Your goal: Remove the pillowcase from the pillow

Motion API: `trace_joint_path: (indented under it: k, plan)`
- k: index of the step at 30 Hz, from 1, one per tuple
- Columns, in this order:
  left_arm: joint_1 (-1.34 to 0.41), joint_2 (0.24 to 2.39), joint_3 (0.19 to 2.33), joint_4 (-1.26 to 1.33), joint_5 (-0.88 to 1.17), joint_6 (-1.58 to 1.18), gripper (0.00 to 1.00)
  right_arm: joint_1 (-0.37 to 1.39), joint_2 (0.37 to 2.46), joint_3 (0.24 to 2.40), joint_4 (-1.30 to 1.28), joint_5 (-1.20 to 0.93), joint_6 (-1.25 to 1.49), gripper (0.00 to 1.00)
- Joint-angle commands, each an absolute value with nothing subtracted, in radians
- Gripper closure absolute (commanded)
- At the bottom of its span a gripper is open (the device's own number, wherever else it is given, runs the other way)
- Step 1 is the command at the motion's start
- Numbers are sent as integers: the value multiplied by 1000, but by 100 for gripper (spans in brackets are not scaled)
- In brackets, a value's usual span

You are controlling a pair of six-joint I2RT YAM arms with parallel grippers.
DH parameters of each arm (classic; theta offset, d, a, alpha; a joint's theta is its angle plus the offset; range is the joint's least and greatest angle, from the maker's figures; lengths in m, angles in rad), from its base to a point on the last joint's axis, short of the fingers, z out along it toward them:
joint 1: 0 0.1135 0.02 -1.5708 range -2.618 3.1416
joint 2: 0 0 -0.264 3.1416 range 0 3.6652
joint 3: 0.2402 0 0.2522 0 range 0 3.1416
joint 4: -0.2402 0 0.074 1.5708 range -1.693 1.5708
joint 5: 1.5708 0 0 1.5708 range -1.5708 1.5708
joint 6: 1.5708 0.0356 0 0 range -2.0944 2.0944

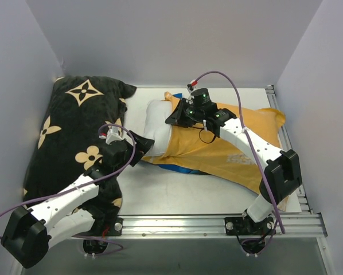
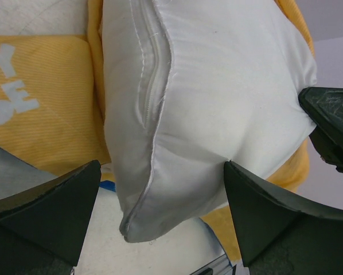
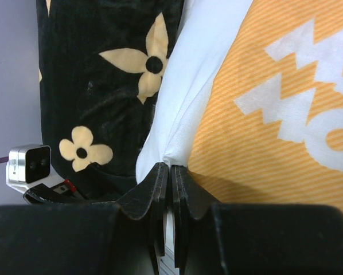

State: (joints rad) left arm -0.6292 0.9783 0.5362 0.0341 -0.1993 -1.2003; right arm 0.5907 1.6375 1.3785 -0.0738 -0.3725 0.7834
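Note:
The white pillow (image 1: 157, 123) sticks out of the left end of the pillowcase (image 1: 229, 146), which lies orange side up with a strip of blue under its near edge. My left gripper (image 1: 143, 146) is open, its fingers either side of the pillow's (image 2: 217, 86) near corner without touching it (image 2: 162, 172). My right gripper (image 1: 176, 118) is shut (image 3: 171, 169) on a pinch of white pillow fabric (image 3: 200, 57) right at the pillowcase's orange edge (image 3: 263, 132). One of its fingers (image 2: 332, 126) shows at the right of the left wrist view.
A black cushion with tan flower marks (image 1: 74, 132) fills the left side of the table, against the left arm. Grey walls close in the left, back and right. A metal rail (image 1: 217, 220) runs along the near edge.

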Motion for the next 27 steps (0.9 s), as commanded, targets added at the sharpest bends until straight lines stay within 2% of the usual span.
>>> trace_joint_path:
  k: [1,9,13,17,23,27]
  plan:
    - [-640,992,534,202,-180,-1278,3,626,1640,1451,15,-402,804,100]
    - [-638,1138,491,475,-120,-1316,3,635,1640,1463,5,-387,789,100]
    - [-617,1183,460,621,-118,-1255,2,635,1655,1493,-84,-394,755,100]
    - [-560,1274,500,715,-28,-1186,2,641,1678,1474,-106,-475,762,100]
    - [-548,1385,567,842,0,-1129,4,669,1726,1476,-126,-561,746,100]
    - [-546,1463,611,916,63,-1135,62,666,1744,1520,-176,-557,718,100]
